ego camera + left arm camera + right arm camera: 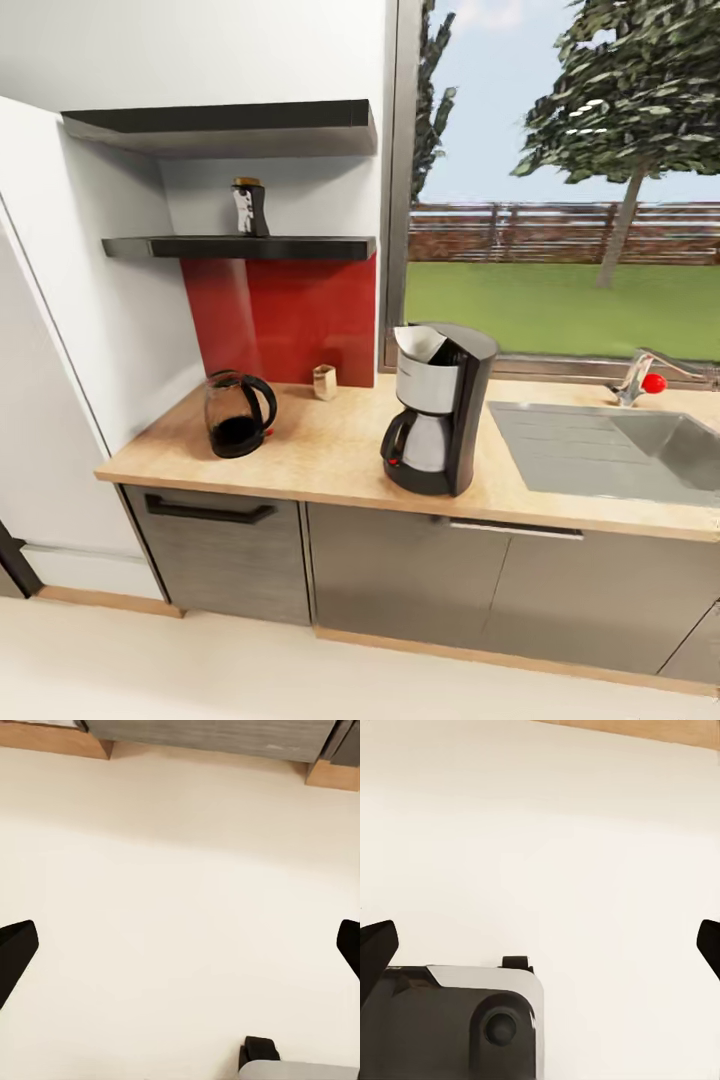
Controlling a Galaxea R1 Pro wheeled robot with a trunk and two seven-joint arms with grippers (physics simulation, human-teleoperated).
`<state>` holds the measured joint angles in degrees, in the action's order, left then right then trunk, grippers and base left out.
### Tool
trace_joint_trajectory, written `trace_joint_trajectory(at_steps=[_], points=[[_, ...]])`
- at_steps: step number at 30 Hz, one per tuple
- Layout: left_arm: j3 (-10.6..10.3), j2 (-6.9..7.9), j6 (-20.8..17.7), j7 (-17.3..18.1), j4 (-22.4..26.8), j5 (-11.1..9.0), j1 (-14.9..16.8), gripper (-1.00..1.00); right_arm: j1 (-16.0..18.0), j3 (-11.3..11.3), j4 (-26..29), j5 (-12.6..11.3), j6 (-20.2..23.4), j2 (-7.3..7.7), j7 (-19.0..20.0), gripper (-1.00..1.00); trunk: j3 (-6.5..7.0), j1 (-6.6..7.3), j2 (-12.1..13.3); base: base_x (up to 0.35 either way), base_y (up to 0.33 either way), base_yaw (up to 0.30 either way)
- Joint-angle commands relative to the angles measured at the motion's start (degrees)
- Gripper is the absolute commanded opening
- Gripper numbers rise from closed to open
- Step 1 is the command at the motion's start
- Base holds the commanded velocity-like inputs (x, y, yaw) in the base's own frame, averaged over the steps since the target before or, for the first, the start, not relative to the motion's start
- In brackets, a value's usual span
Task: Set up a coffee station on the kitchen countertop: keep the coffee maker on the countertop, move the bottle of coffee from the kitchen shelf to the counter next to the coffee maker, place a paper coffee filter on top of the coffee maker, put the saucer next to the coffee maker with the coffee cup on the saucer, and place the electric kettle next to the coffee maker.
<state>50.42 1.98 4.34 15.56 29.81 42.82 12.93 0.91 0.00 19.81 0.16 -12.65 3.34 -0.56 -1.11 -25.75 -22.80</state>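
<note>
Both our left end effector (180,945) and right end effector (540,945) hang spread wide, empty, above the cream floor (180,870). The small dark brown jar (249,208) stands high on the thin black shelf (240,247); reaching up risks toppling it onto the wood-grain bench (330,440).

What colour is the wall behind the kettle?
Bright red: the wall panel behind the kettle, under the lower shelf. Head view shows it best.

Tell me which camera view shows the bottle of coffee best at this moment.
The head view: the bottle of coffee stands upright on the lower black shelf, above the kettle. Both wrist views look down at pale floor instead.
</note>
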Motion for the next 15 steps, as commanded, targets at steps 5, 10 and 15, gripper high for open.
trace_joint_trajectory(at_steps=[5, 10, 15], points=[[0.5, 0.04, 0.5, 0.3, 0.0, 0.6, 0.1, 1.00, 0.1, 0.0, 0.0, 0.0, -0.2, 0.00, -0.1, 1.00, -0.12, -0.03, -0.1, 0.006, 0.307, -0.273], [0.5, 0.04, 0.5, 0.3, 0.0, 0.6, 0.1, 1.00, 0.1, 0.0, 0.0, 0.0, -0.3, 0.00, -0.1, 1.00, -0.12, -0.03, -0.1, 0.001, 0.309, -0.124], [0.6, 0.05, 0.5, 0.3, 0.0, 0.5, 0.1, 1.00, 0.1, 0.0, 0.0, 0.0, -0.3, 0.00, -0.1, 1.00, -0.12, -0.03, -0.1, 0.000, 0.309, -0.013]])
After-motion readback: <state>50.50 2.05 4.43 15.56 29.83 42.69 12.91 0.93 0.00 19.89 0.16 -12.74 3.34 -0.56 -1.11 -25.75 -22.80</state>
